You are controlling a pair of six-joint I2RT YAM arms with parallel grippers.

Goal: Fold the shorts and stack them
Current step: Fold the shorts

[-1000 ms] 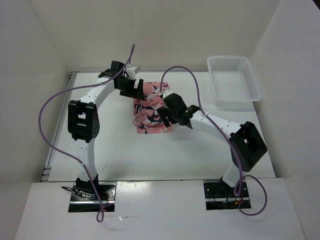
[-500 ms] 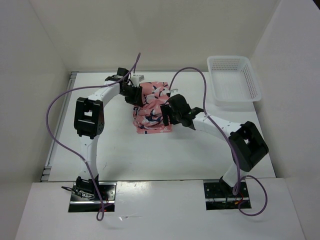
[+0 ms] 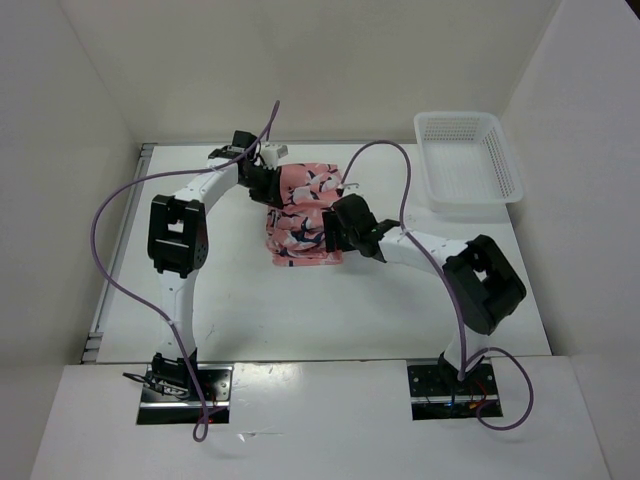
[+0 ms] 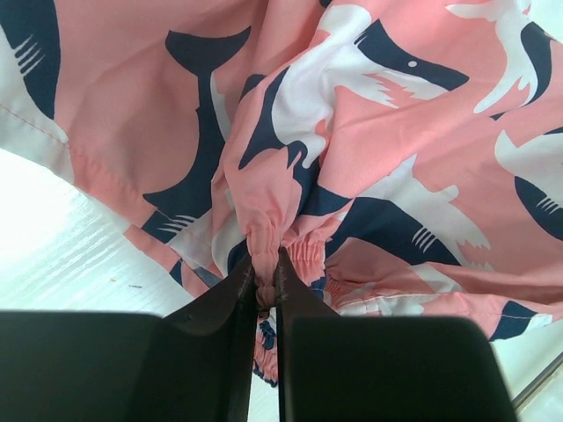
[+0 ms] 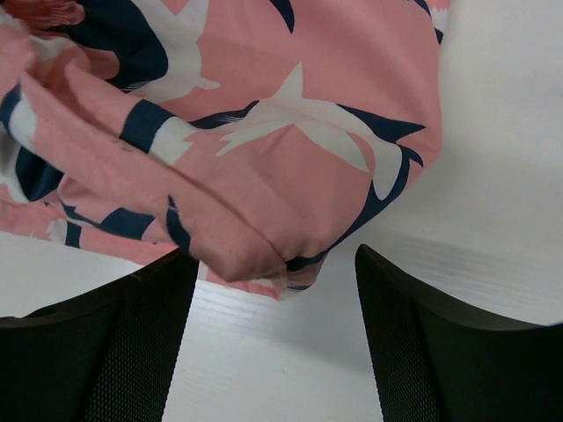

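The salmon-pink shorts [image 3: 303,215] with navy and white shark shapes lie bunched in the middle of the table, partly folded. My left gripper [image 3: 272,184] sits at their far left edge, shut on a pinch of the elastic waistband [image 4: 264,255]. My right gripper [image 3: 328,232] is at the right side of the shorts, jaws wide open. A folded corner of the shorts [image 5: 255,255] lies between the right fingers [image 5: 114,343], touched by neither.
A white mesh basket [image 3: 468,160] stands at the back right of the table. White walls close in the table on the left, back and right. Purple cables loop over both arms.
My left gripper moved down onto the shorts' far left edge and shut on the waistband. The right gripper shifted slightly left against the shorts, its jaws narrowing a little.
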